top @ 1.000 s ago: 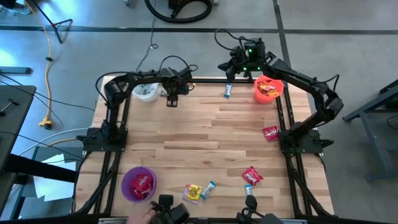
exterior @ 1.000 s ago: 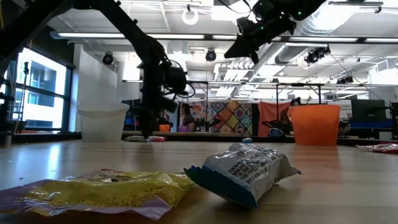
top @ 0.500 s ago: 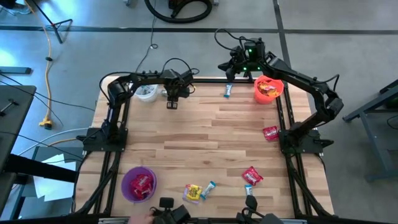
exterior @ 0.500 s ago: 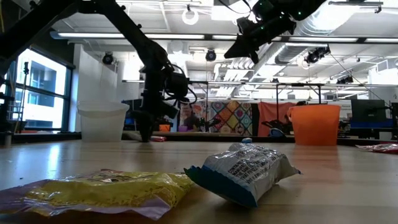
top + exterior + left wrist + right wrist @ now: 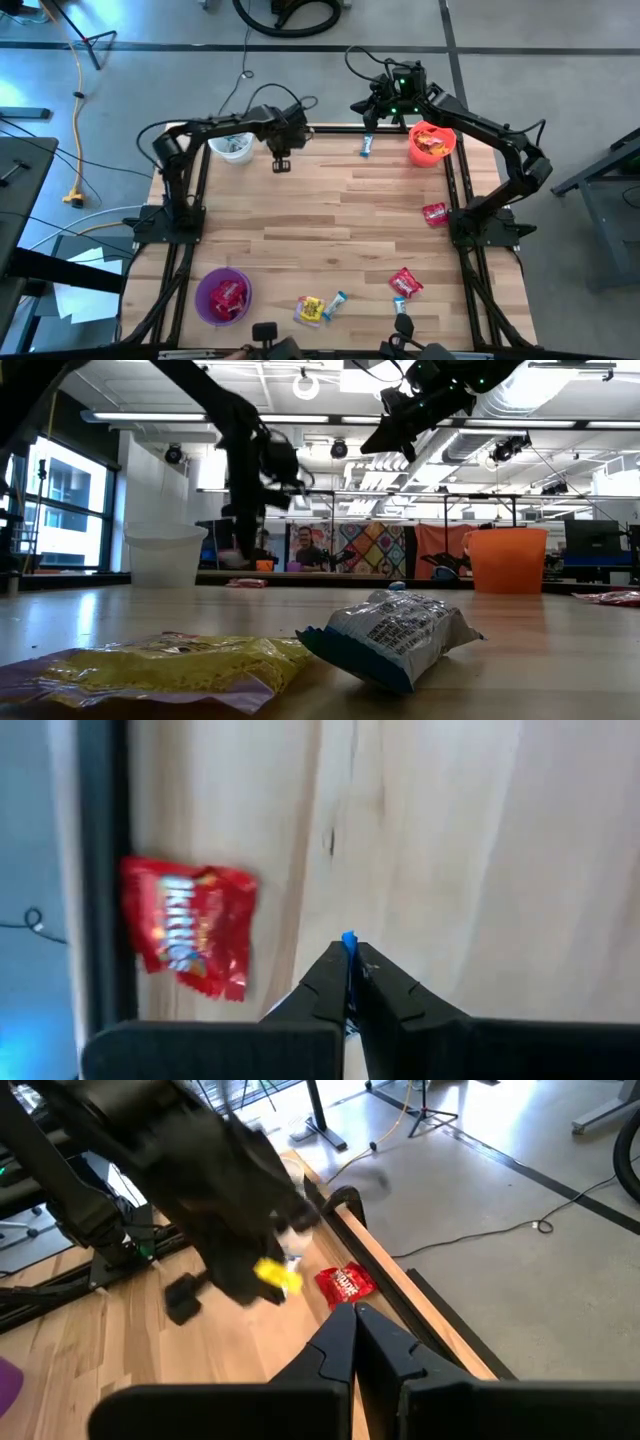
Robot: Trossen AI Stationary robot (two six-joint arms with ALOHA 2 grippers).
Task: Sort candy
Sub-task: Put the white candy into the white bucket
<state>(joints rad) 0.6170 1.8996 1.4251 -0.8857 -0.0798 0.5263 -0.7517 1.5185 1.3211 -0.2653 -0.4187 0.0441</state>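
Observation:
The candy lies scattered on the wooden table: a red one (image 5: 188,925) by the far edge, a blue one (image 5: 367,147), red ones (image 5: 434,213) (image 5: 405,283), and a yellow one (image 5: 311,309) next to a blue one (image 5: 338,302) near the front. My left gripper (image 5: 348,952) is shut and points down above the table, just beside the red candy by the far edge. My right gripper (image 5: 352,1310) is shut and held high over the far edge (image 5: 370,112), with nothing in it. My left gripper shows a thin blue sliver (image 5: 348,938) between its shut fingertips. Whether this is a candy wrapper I cannot tell. The fingers point down, clear of the table. The red candy beside them lies untouched.
A white bucket (image 5: 235,147) stands at the far left next to the left gripper. An orange bucket (image 5: 431,143) with red candy is at the far right. A purple bucket (image 5: 223,296) with red candy is at the near left. Bare wood fills the table's middle.
My left gripper has risen from the table by the far edge and shifted a little toward the table's right edge. The red candy beside it has stayed on the wood.

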